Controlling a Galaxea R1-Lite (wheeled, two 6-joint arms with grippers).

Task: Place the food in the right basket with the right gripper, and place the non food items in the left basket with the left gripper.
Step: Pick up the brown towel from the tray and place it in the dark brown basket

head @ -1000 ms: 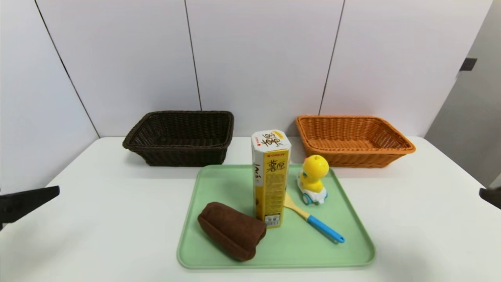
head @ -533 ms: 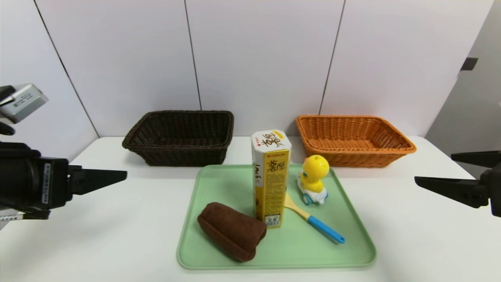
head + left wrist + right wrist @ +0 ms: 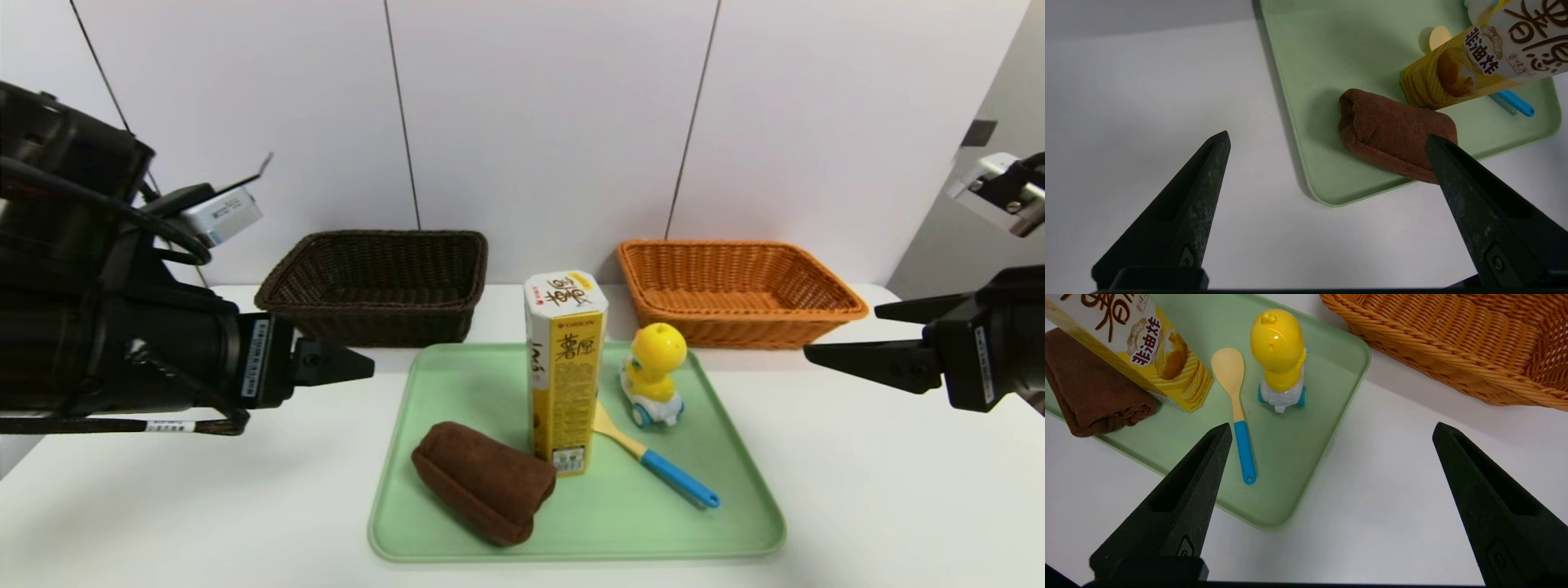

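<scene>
And here stands the carton (image 3: pixel 565 376), bolt upright on the tray (image 3: pixel 653 523), long axis vertical, printed top facing up. Beside its foot lies the towel (image 3: pixel 483 483), near the tray's front left corner, its roll slanting from back left to front right. The spatula (image 3: pixel 674 476) lies flat, pale blade toward the carton, blue handle running out to the tray's front right. The duck (image 3: pixel 655 376) sits upright on its wheels by the tray's right edge, toward the back right corner. Over to the left gripper (image 3: pixel 1329 136), spread wide, holding nothing, above the surface (image 3: pixel 212 514) off the tray's left edge! The right gripper (image 3: pixel 1333 426), likewise wide and unladen, hovers off the right edge. Behind the tray, dark basket (image 3: pixel 375 314) back left, orange basket (image 3: pixel 739 318) back right, both lengthwise along the surface's back edge.
</scene>
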